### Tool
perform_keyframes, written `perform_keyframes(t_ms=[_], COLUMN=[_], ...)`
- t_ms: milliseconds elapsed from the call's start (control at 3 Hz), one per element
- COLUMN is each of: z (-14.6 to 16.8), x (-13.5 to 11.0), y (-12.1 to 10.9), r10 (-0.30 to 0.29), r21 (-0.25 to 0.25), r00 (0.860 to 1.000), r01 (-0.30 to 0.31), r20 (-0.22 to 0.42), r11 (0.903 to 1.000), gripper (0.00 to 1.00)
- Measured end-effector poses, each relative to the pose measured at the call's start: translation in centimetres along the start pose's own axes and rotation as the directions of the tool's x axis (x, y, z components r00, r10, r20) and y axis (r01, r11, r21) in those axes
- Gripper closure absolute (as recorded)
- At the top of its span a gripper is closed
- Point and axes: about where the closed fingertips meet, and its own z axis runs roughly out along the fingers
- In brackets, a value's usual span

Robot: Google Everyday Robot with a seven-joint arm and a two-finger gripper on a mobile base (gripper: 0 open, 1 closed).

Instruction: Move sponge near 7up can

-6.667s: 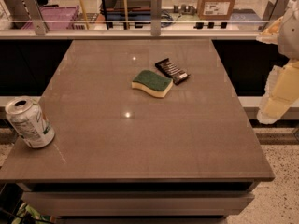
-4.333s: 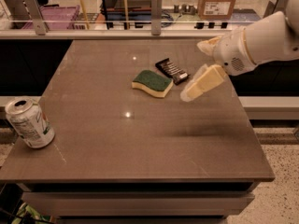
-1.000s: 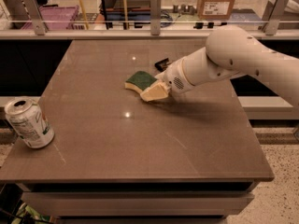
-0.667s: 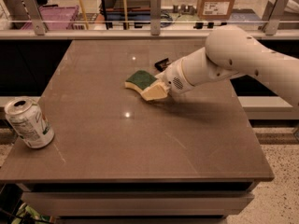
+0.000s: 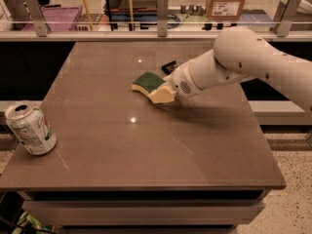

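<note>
Beneath the claw (image 5: 162, 94), sponge (image 5: 146, 81) partly hidden

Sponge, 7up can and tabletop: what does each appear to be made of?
Sponge: soft foam, likely; matte dark green top over pale yellow base. 7up can: thin metal, probably aluminium; silvery sheen and rim. Table: smooth brown laminate or stone, unclear; glossy light spots. The gripper is at the sponge's right end.

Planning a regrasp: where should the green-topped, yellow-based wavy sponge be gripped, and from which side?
Probably across its yellow foam sides, from above: the green-topped wavy sponge lies flat on the brown table. The gripper sits at its right end.
</note>
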Motion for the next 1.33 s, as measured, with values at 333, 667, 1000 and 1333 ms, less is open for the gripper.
perform_keyframes(t_ms=[333, 667, 1000, 1333], z=[0.0, 0.0, -0.1, -0.9], x=[0.0, 0.0, -0.1, -1.6], y=[0.0, 0.0, 0.0, -0.1], r10=[0.0, 0.0, -0.001, -0.009], r21=[0.0, 0.0, -0.006, -0.078], r00=[1.0, 1.0, 1.0, 0.999], r01=[0.0, 0.0, 0.001, 0.006], r20=[0.0, 0.0, -0.003, -0.034], r11=[1.0, 1.0, 1.0, 0.997], gripper=[1.0, 1.0, 1.0, 1.0])
